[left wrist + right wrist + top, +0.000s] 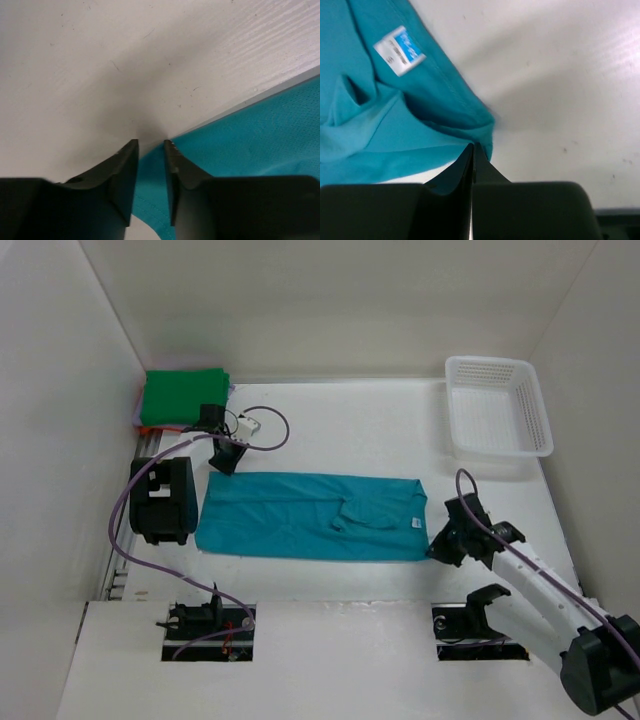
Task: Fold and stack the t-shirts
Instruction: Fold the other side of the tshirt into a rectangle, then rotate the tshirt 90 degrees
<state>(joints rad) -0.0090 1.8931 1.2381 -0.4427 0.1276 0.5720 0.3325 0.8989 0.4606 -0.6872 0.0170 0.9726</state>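
Observation:
A teal t-shirt (300, 515) lies flat across the middle of the table, folded into a long band. A green t-shirt (183, 397) sits folded at the back left on top of a pile; purple and orange edges (140, 420) peek out beneath it. My left gripper (225, 458) is at the teal t-shirt's far left corner. In the left wrist view its jaws (151, 144) stand narrowly apart, with that corner of the teal cloth (260, 130) between them. My right gripper (440, 545) is at the near right corner, shut (473, 146) with the teal hem (395, 125) bunched at its tips.
A white mesh basket (500, 452) stands at the back right. The left arm's black body (162, 500) and its looping cable (270, 430) lie just left of the teal shirt. White walls close in the table on the left, back and right.

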